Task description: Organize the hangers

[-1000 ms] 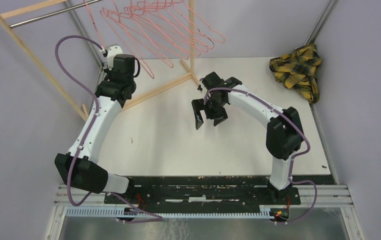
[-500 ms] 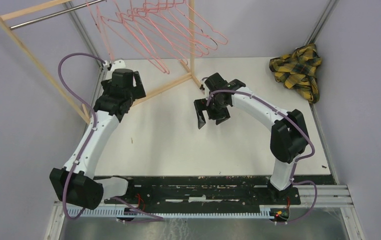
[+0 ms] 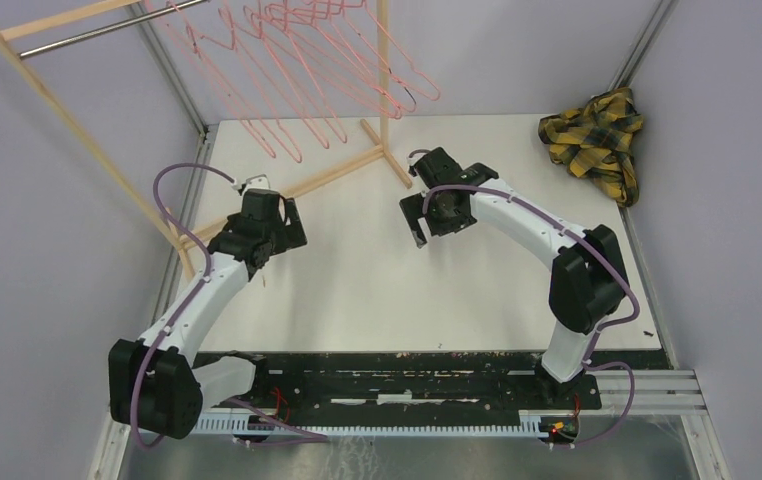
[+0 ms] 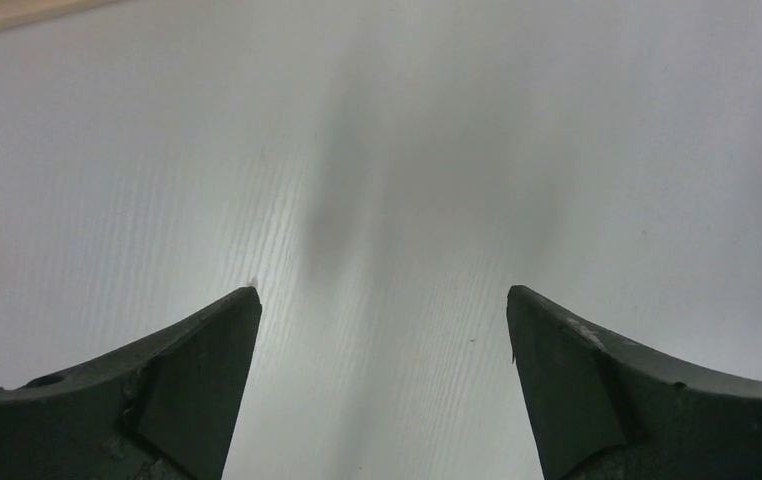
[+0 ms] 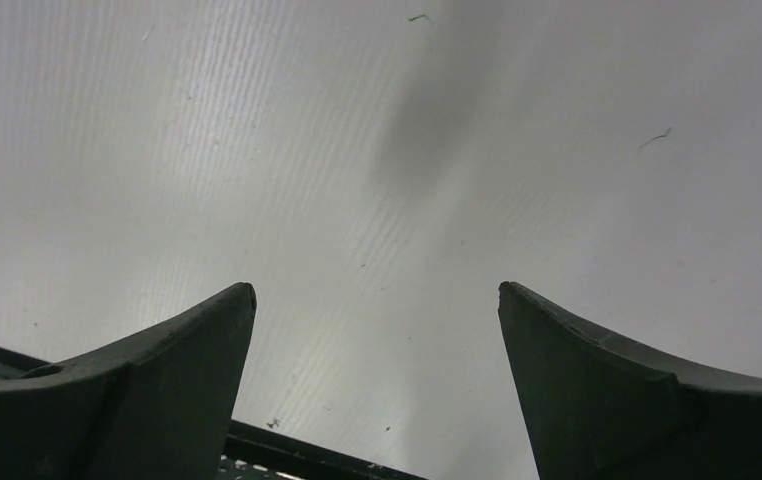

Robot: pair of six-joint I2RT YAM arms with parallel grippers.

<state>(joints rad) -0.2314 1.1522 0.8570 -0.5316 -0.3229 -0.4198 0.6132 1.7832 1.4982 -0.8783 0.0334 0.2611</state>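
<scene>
Several pink wire hangers hang in a loose bunch from the metal bar of the wooden rack at the back left. My left gripper is over the table, below and in front of the rack's foot, apart from the hangers. In the left wrist view that gripper is open over bare white table with nothing between its fingers. My right gripper hovers near the table's middle, right of the rack's base. The right wrist view shows it open and empty too.
A yellow-black plaid cloth lies crumpled at the back right corner. The rack's wooden foot runs diagonally across the table's back left. Grey walls close in the left, back and right. A black rail marks the near edge.
My left gripper has opened and drawn back from the rack toward the near side. The hangers have swung and settled on the bar. My right gripper shifted slightly farther back.
</scene>
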